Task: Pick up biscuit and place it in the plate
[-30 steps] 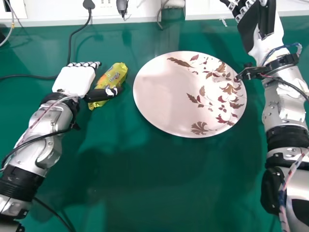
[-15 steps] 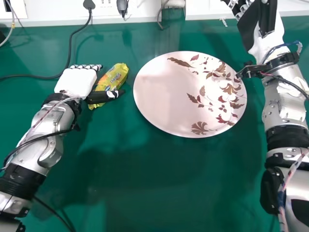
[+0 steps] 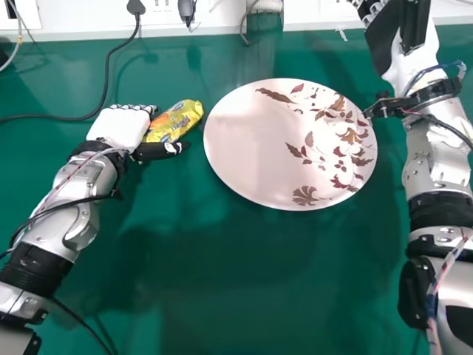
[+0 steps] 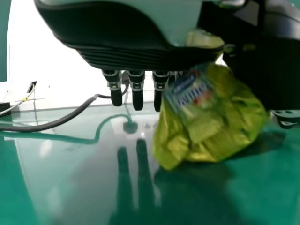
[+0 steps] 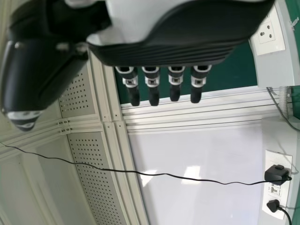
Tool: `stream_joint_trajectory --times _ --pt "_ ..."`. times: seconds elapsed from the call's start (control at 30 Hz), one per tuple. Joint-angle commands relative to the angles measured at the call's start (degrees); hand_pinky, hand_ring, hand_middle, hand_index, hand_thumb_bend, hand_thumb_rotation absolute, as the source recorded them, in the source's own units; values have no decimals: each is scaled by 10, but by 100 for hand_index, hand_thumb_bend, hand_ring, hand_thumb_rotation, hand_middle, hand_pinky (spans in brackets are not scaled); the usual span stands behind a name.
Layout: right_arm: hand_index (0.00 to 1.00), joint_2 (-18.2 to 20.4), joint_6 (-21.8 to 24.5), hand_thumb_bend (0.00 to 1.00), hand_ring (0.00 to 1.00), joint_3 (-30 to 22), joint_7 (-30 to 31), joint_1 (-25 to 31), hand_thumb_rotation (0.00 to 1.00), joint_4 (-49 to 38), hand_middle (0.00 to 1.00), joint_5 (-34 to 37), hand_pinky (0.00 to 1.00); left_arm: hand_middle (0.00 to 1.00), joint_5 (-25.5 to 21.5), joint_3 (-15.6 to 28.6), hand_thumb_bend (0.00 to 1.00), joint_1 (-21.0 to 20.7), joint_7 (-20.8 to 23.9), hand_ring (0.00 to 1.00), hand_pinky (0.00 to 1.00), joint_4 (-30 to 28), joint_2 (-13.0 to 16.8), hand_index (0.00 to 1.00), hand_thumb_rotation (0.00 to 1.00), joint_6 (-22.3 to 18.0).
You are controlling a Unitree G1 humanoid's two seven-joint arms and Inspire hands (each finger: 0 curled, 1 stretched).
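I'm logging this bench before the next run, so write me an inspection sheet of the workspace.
Surface: green table, glossy, showing reflections.
Biscuit: yellow packet, beside the plate, not on it; between the open left hand's thumb and fingers, not yet gripped.
Plate: round, pale, leaf-patterned, face up.
Clutter: nothing seen.
Left hand: at the biscuit.
Right hand: over the table's far right, holding nothing.
Cables: black cable crosses the table behind the left hand, up to a plug; loose wires run along both arms.
Surroundings: white wall panel with sockets behind the table.
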Motion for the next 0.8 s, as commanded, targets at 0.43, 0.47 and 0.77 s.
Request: stream_joint_trajectory --times 0.43,0.47,0.77 --pt "97 2 15 100 100 -10 -9 12 46 -13 100 12 93 100 8 -22 100 -10 -8 100 100 47 15 100 77 -14" --pt "96 3 18 100 100 -12 -10 12 46 -14 100 16 93 100 9 -24 100 -11 -10 100 100 48 16 100 76 -15" --pt "94 13 43 100 100 -26 -19 14 43 -26 100 44 94 100 10 -32 94 -21 -33 89 77 53 26 100 65 -20"
